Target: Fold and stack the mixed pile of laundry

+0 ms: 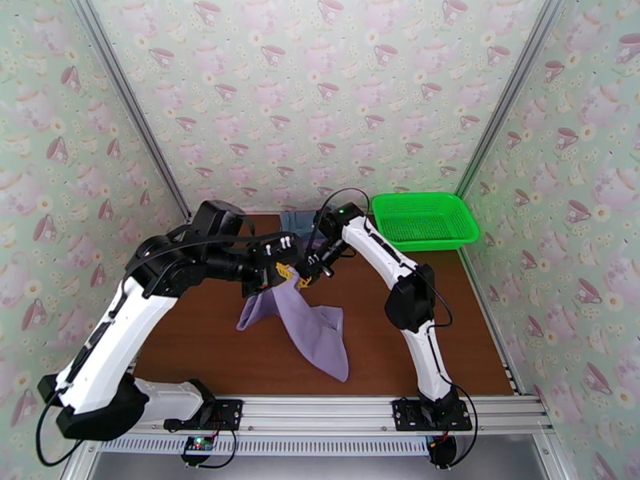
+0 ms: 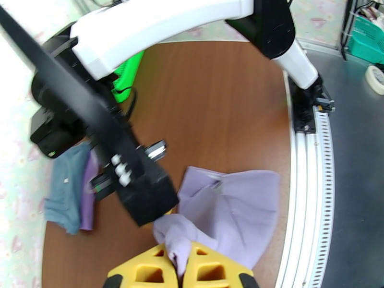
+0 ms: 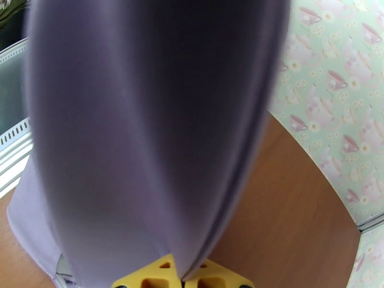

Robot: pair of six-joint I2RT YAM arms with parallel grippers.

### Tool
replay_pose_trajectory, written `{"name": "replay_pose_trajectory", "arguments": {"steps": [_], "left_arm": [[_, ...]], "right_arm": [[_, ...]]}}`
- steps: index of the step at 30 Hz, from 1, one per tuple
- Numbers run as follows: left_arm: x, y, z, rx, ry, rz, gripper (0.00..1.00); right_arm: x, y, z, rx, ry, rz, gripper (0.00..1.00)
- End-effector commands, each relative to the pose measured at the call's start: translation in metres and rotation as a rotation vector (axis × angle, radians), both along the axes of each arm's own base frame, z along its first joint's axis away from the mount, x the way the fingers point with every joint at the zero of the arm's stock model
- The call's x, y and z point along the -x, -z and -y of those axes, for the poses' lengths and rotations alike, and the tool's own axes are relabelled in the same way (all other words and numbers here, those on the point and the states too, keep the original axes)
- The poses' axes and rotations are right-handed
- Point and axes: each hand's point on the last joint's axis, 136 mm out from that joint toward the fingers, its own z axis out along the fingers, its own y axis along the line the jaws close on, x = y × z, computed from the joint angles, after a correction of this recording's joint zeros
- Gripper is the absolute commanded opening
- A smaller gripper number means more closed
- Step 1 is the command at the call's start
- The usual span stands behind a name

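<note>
The pale lavender-grey cloth garment (image 1: 320, 338) is held up by both arms over the brown wooden tabletop (image 1: 448, 330). The left pincer (image 1: 282, 274) is closed on a bunched fold of its upper edge, and the right pincer (image 1: 307, 275) is clamped on the cloth just beside it. In both wrist views, fabric is seen pinched between the yellow fingers (image 2: 211, 272). The lower part of the garment trails onto the tabletop. The dusty blue-grey cloth garment (image 2: 65, 193) and the bright purple cloth garment (image 2: 89, 188) lie together at the rear, near the green plastic mesh basket (image 1: 424, 222). The held garment is judged to be light, limp and unable to keep a shape unless spread flat. A hold is best taken at two well-separated corners or along a hem, so that the cloth is tensioned rather than bunched.
</note>
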Motion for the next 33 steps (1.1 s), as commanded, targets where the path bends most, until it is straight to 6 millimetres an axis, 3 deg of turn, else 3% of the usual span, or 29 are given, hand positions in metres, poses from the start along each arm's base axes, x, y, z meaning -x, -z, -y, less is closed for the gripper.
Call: {"name": "replay_pose_trajectory", "arguments": {"steps": [1,5,8,11,16,24,29,33], "left_arm": [[-0.005,-0.030,-0.005,0.072,-0.039,0.145,0.00],[-0.006,-0.030,-0.014,0.060,-0.076,0.161,0.00],[-0.013,-0.025,-0.019,0.036,-0.114,0.177,0.00],[-0.031,-0.024,-0.023,0.018,-0.183,0.237,0.00],[-0.086,-0.043,-0.026,0.016,-0.345,0.449,0.00],[-0.172,-0.079,-0.029,0.052,-0.515,0.653,0.00],[-0.196,-0.101,-0.034,0.095,-0.542,0.723,0.00],[-0.185,-0.110,-0.034,0.122,-0.525,0.734,0.00]], "right_arm": [[0.020,-0.035,0.035,0.035,0.039,-0.077,0.00],[0.011,-0.058,0.049,-0.044,0.115,-0.051,0.00],[0.000,-0.061,0.058,-0.025,0.218,0.017,0.00],[-0.033,-0.058,0.064,0.013,0.438,0.121,0.00],[-0.113,-0.089,0.087,-0.004,0.866,0.307,0.00],[-0.175,-0.145,0.116,-0.026,1.193,0.447,0.00],[-0.187,-0.178,0.134,-0.038,1.304,0.532,0.00],[-0.170,-0.185,0.146,-0.029,1.334,0.540,0.00]]}}
